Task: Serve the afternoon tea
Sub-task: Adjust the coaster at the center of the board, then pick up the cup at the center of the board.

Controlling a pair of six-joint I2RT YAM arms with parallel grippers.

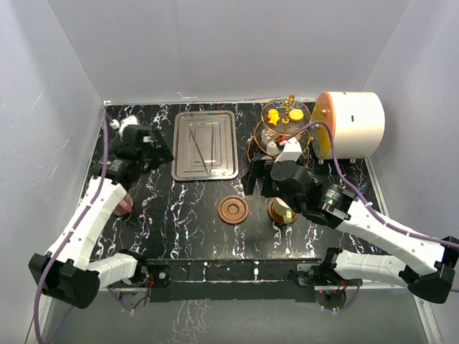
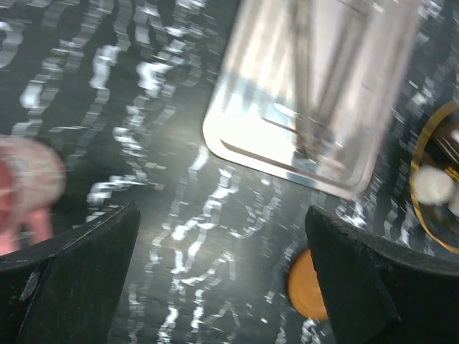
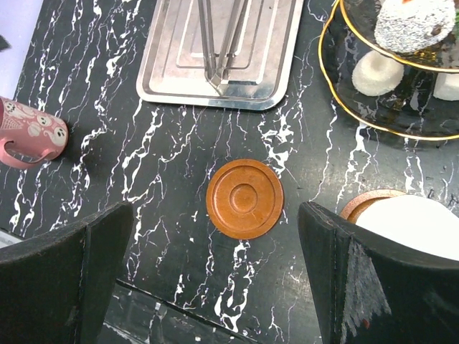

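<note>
White walls enclose a black marble-patterned table [image 1: 179, 229] veined in white. At its far middle lies a rectangular steel tray [image 1: 206, 145] with a pair of metal tongs [image 3: 219, 43] resting inside it. Just right of the tray stands the three-tier glass stand with gold frame [image 1: 285, 132]. Small yellow cakes [image 1: 276, 115] sit on its top tier, white cakes on the lowest tier, and a crumb-coated cake [image 3: 412, 25] on the tier above that. A big white cylinder with an orange end [image 1: 351, 125] lies in the far right corner, just beside the stand.

Near the middle of the table, on the near side of the tray, a round brown saucer [image 3: 244, 198] lies bare. Just to its right a second brown saucer [image 3: 362, 204] carries the cream cup [image 3: 419, 226], both partly hidden under the right arm. A maroon cup with pale markings [image 3: 29, 136] rests at the left side of the table, well apart from both saucers and partly covered by the left arm; whether it stands upright or lies on its side I cannot tell.

The left gripper [image 1: 159, 152] hangs above the table left of the tray, jaws wide apart and holding nothing. The right gripper [image 3: 215, 287] hovers between the stand and the bare saucer, its jaws also spread wide and empty.
</note>
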